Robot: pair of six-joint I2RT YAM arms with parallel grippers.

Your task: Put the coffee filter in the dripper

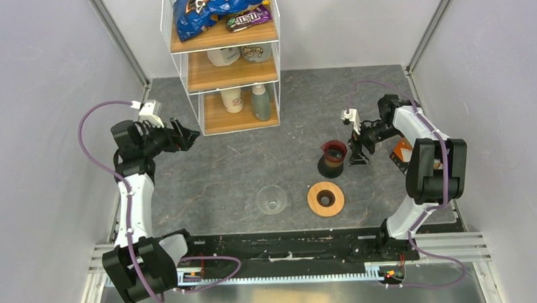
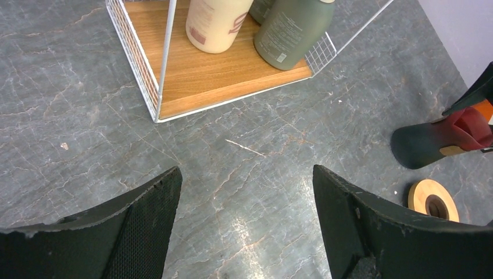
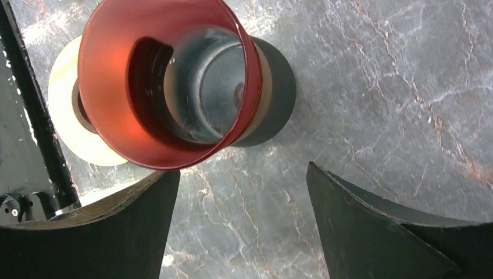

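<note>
Right gripper (image 3: 242, 171), jaws apart, beside red-topped black cup (image 3: 116, 116), wooden ring (image 1: 313, 199) nearby

The glass cone (image 1: 272, 200) lies left of wooden ring (image 1: 325, 199), rack (image 1: 214, 120) behind

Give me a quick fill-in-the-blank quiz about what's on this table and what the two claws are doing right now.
1. The left claw and the right claw are both ___.
2. In the top view, the wooden ring lies on the table to the ___ of the clear glass cone.
3. The white wire rack has ___ wooden shelves.
4. The red-rimmed cup stands closest to the ___ claw.

Missing words: open; right; three; right.
</note>
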